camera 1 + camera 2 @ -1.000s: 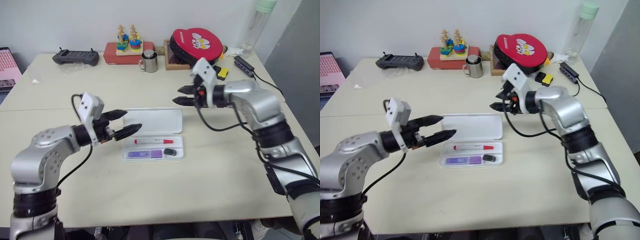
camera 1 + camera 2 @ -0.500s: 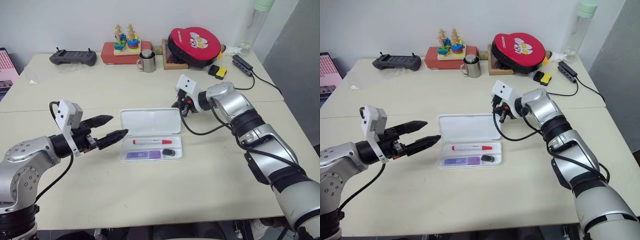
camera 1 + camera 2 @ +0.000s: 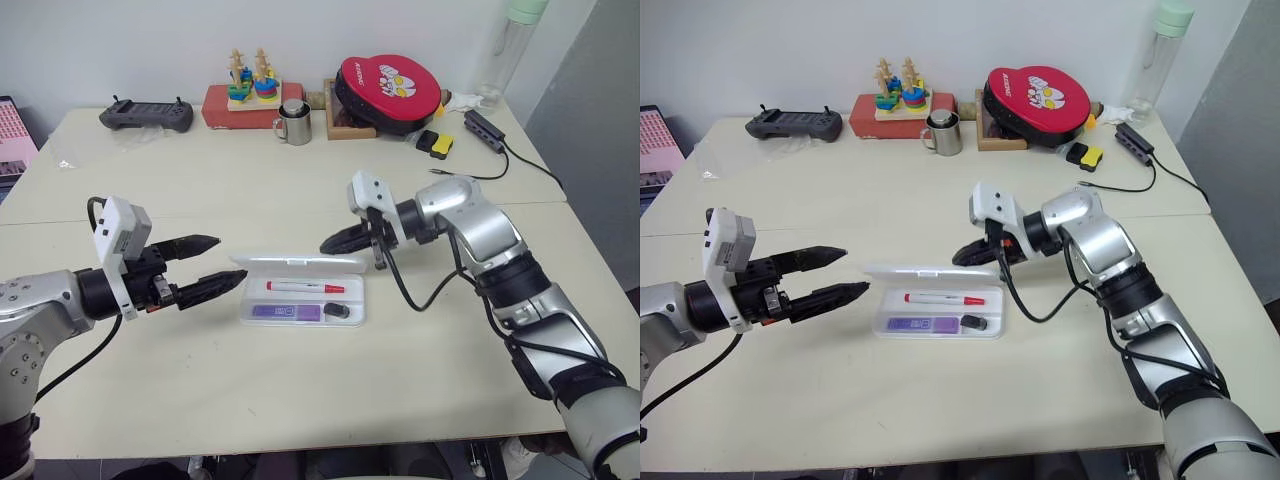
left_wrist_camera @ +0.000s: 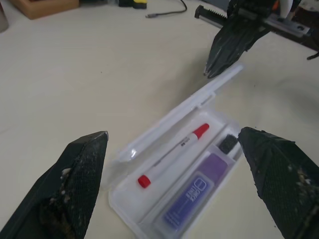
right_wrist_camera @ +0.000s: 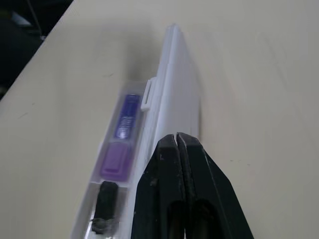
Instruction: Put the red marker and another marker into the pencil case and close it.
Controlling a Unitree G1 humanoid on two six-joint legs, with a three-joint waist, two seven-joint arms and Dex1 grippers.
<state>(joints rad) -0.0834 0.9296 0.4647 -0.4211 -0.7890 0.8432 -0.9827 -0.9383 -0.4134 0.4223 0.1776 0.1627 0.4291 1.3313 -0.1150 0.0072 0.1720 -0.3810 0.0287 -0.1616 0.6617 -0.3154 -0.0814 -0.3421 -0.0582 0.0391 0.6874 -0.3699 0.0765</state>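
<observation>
pencil case (image 3: 300,290) lid half-raised, right hand (image 3: 330,243) behind

A cream table (image 3: 300,390) stands against a white wall (image 3: 130,40), evenly lit, perhaps from overhead.

Glossy translucent plastic pencil case (image 3: 300,300) on matt cream table (image 3: 300,390).

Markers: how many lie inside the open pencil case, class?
2. The red marker lies in the rear compartment; the purple marker lies in the front compartment, beside a small black cylinder. The half-raised lid hides nothing obvious.
</observation>
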